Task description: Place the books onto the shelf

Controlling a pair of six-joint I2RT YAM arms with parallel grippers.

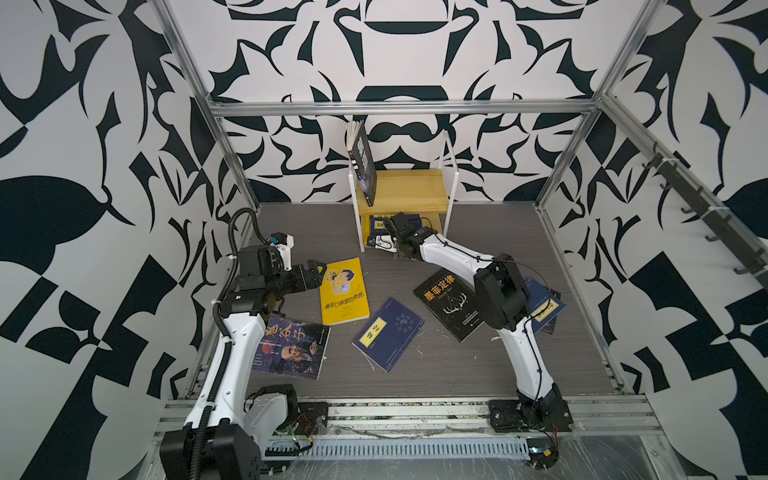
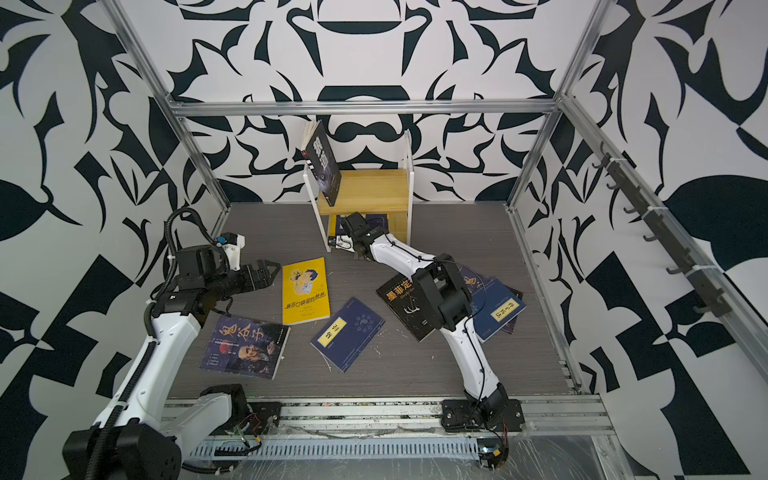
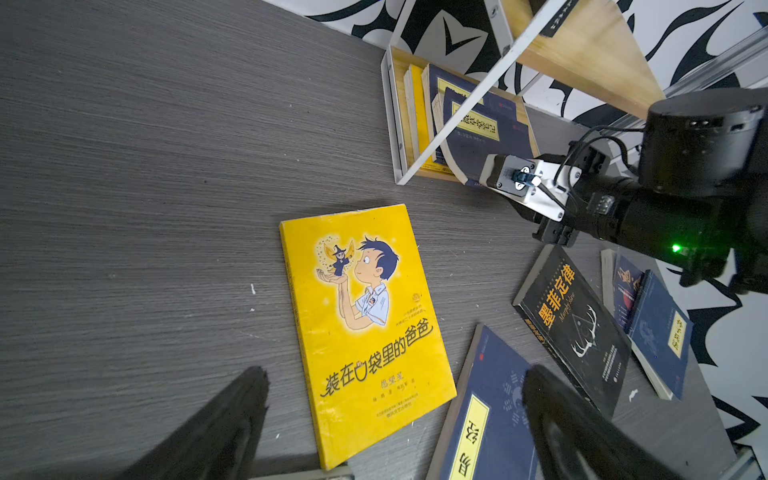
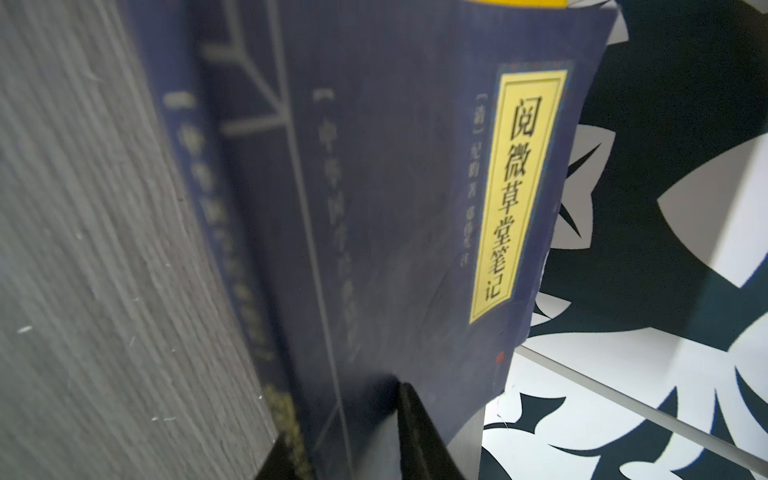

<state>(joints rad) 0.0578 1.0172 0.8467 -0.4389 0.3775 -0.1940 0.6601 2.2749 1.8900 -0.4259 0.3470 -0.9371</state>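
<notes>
Books are partly shelved in both top views: a black book (image 1: 365, 166) leans on the left upright of the shelf (image 1: 409, 189), on its upper board, which is bare to the right of it; the lower tier holds several more, and the right tool (image 1: 392, 221) reaches into that tier; flat on the bench (image 1: 478, 374) lie a yellow book (image 1: 344, 291), a loose navy book (image 1: 388, 332), an antler book (image 1: 446, 303), a purple book (image 1: 295, 349) and a small pile (image 1: 548, 309) under the right arm, so I judge about half the job is left; the left tool (image 1: 318, 272) hangs wide open and empty just beside the yellow book.

Left wrist view: the yellow book's spine side faces bare bench, good room for a finger; its far corner lies near the loose navy book; yellow and navy covers lean in the lower tier.

Right wrist view: a labelled navy book (image 4: 415, 208) fills the frame, its edge between the fingers (image 4: 419, 428); whether they pinch it or stand just off it I cannot tell.
</notes>
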